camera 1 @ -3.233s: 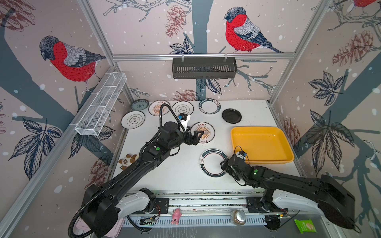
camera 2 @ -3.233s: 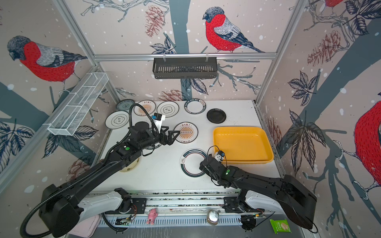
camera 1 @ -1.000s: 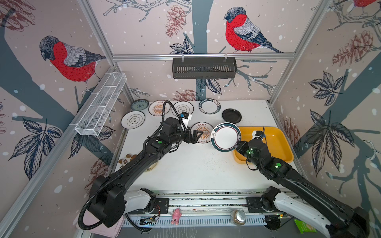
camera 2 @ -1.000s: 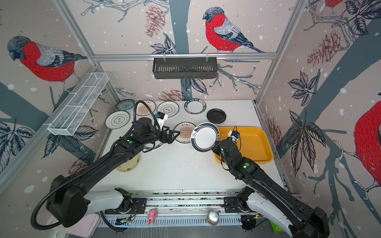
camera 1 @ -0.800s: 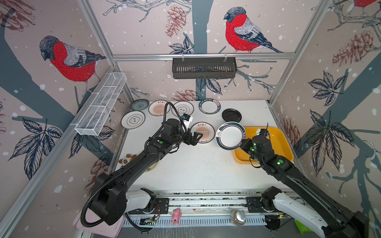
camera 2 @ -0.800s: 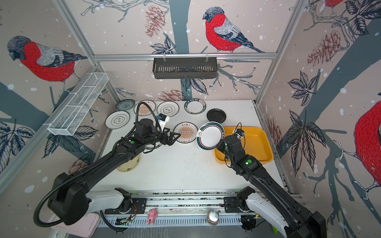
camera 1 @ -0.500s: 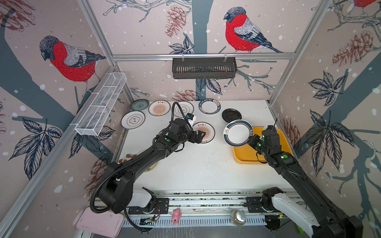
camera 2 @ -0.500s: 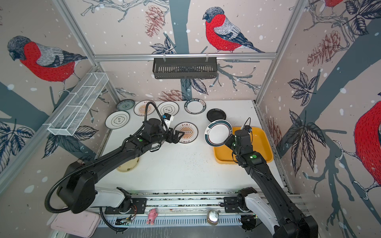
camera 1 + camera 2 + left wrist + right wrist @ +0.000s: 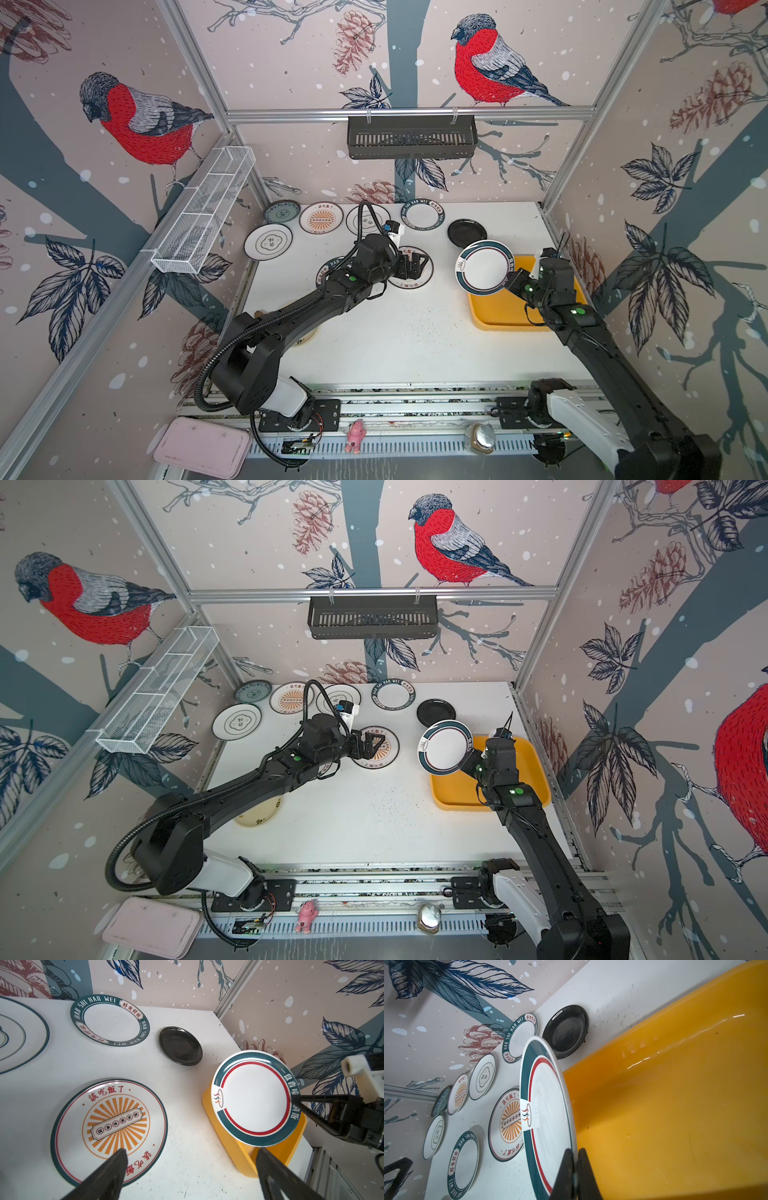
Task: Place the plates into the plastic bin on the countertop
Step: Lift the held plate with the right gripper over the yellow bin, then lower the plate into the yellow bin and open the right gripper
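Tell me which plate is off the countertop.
The white plate with the teal rim and red ring. The right gripper holds it by its rim, tilted, above the edge of the yellow bin; the others lie flat on the countertop.

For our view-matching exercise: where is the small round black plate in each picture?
Top view: the small round black plate near the back wall, beyond the yellow-orange plastic bin.
Top view: black plate, same spot.
Left wrist: black plate beside the white, teal lettered-rim plate.
Right wrist: black plate between that plate and the bin.
Shared landmark: the bin.
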Controlling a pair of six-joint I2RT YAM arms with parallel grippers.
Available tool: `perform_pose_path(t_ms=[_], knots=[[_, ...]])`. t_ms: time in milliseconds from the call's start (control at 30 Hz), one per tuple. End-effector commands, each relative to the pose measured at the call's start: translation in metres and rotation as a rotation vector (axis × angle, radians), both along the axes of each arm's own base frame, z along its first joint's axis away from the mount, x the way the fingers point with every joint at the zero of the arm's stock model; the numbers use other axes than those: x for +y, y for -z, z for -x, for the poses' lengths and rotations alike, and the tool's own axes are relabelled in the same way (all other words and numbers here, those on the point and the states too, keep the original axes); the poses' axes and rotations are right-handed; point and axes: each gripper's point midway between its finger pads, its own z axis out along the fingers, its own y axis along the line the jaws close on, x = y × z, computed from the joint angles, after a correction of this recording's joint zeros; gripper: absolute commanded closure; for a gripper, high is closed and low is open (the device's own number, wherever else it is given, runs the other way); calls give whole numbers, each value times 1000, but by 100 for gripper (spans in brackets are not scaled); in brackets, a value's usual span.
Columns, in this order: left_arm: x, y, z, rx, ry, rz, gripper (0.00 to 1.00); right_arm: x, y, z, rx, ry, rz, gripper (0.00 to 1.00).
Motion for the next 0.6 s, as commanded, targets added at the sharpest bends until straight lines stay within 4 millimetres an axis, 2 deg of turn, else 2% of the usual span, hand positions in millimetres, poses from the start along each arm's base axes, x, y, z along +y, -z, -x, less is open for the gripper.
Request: perform_pose_path(t_ms=[0,167,333,567], knots=[[-7,-16,-5,-91,34,11,4,-7,-7,-4,-22,42,5,100],[-25,-20,-10,-143,102,48,3,-16,-6,10,-13,130,-41,100],[-44,-15,-13,-152,195,45,4,-40,-19,27,-34,259,-39,100],[-52,-12,15,-146,334,106,3,-52,-12,30,0,285,-53,100]])
